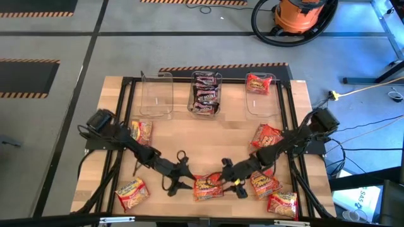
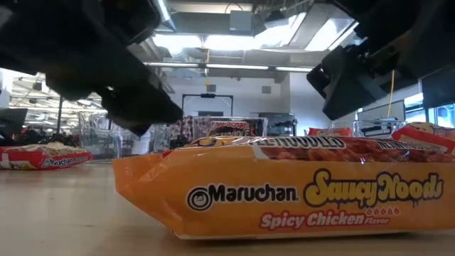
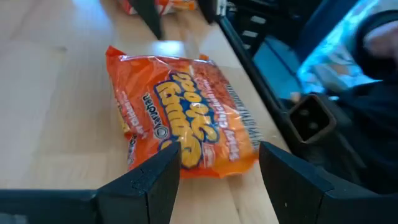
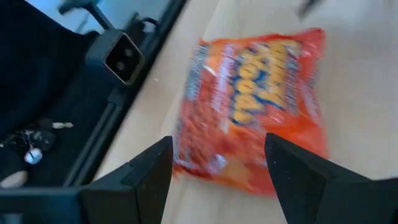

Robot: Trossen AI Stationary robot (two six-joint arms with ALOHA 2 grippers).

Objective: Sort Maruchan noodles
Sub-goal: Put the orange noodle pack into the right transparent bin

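- L gripper (image 1: 178, 171): jaws apart, nothing held, hovers just beside the Saucy Noods Spicy Chicken packet (image 1: 207, 186), which lies flat on the table (image 1: 189, 135) between both grippers.
- R gripper (image 1: 235, 178): jaws apart, empty, at the packet's other side.
- Past them: middle tub (image 1: 206, 93) w/ dark packets, right tub (image 1: 260, 93) w/ one red packet.

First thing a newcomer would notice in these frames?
Probably the orange Saucy Noods packet at the table's front edge, with the left gripper and right gripper poised open on either side of it. Next, the three clear tubs at the back: the middle tub holds dark packets, the right tub one red packet.
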